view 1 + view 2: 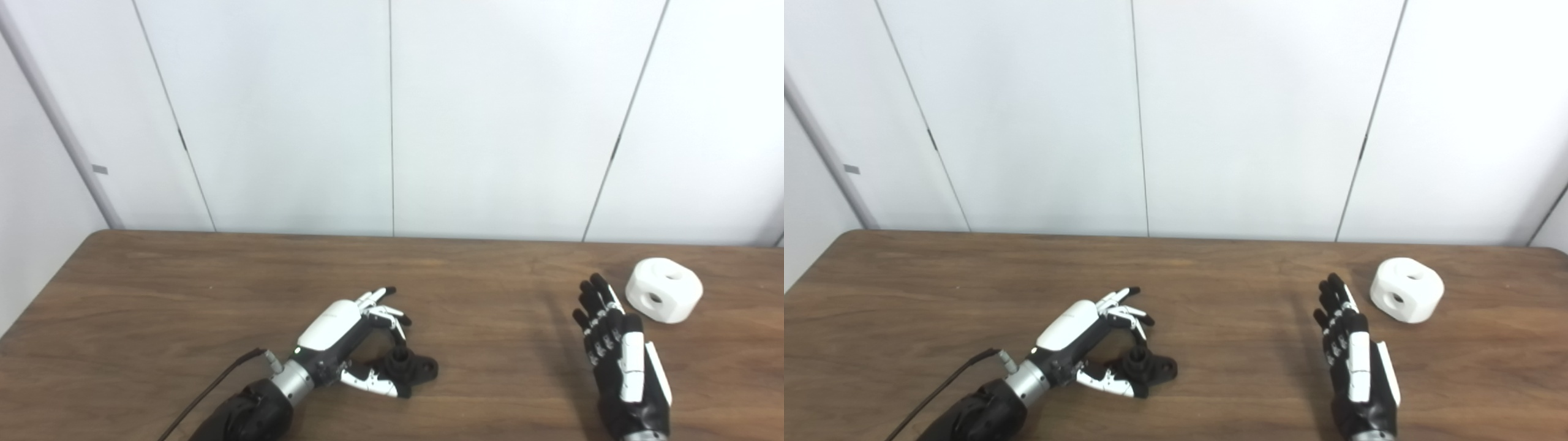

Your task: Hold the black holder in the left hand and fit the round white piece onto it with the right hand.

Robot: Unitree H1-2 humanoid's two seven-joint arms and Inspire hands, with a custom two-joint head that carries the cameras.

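Left eye view puts the task before its opening grasp: the left hand (pixel 346 343) lies idle on the wooden table (pixel 153 306), fingers spread and curled around the black holder (pixel 411 367) without closing on it. Next, I judge, the right hand must close on the round white piece and lift. The right hand (pixel 618 352) stands edge-up, fingers straight and empty, just beside the round white piece (pixel 664 290).
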